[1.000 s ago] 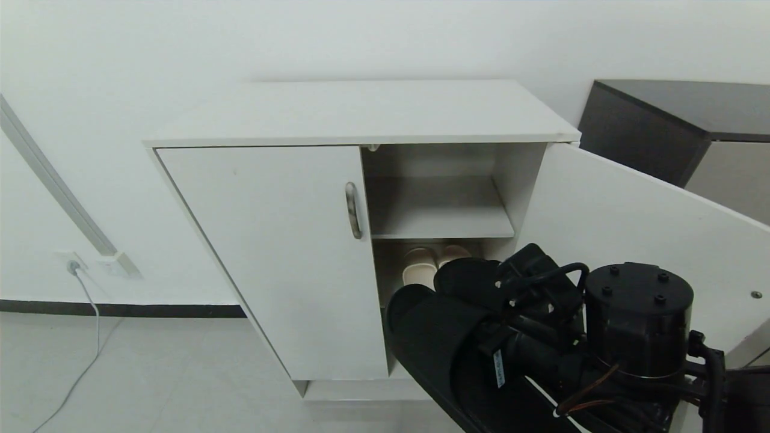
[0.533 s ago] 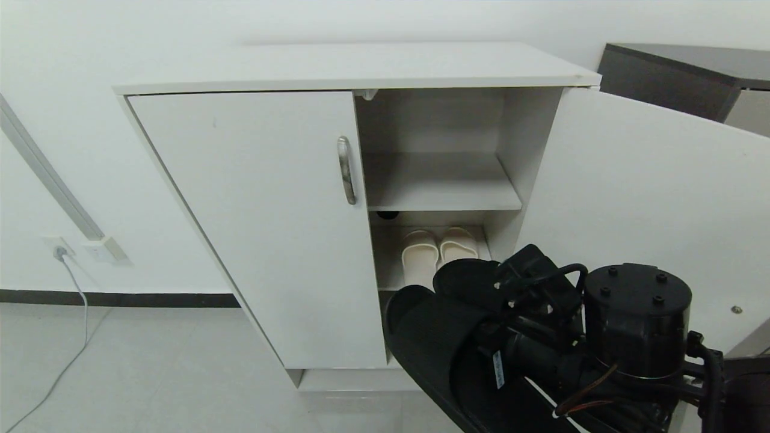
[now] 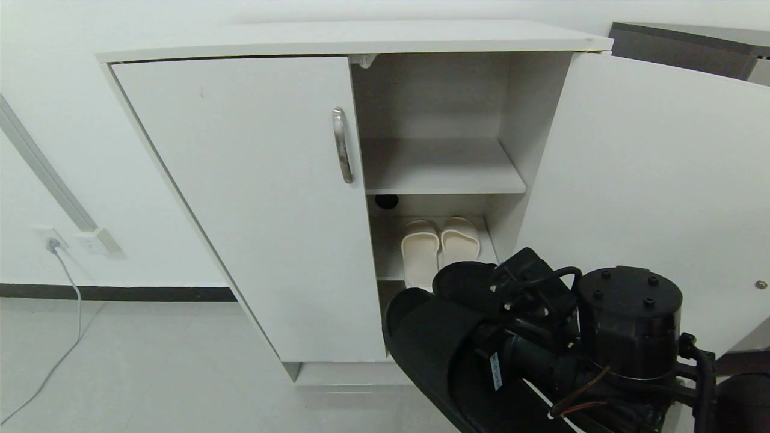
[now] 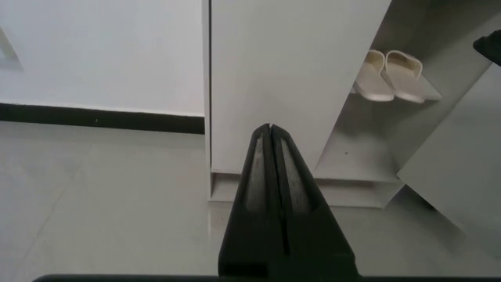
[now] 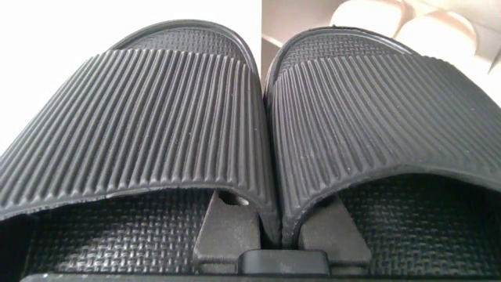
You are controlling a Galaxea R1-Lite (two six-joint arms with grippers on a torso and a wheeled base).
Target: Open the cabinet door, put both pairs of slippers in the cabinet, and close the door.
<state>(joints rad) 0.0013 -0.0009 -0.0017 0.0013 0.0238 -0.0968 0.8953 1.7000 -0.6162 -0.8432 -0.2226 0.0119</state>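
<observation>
Noting white cabinet (image 3: 355,39) standing on pale floor (image 3: 150,361), backing onto wall. Seeing cream slippers (image 3: 421,252) lying side by side on lower shelf (image 3: 385,240), under upper shelf (image 3: 439,165). Spotting grey cable (image 3: 42,385) trailing across floor, well apart from cabinet.

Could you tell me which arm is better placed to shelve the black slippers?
Right: right gripper holds the black ribbed rubber slippers before the open white cabinet; left gripper shut, empty.

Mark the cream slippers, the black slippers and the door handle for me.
cream slippers (image 3: 421,248): head view, upper of one slipper.
black slippers (image 5: 180,117): right wrist view, ribbed strap of one.
door handle (image 3: 342,144): head view, middle of the bar.
</observation>
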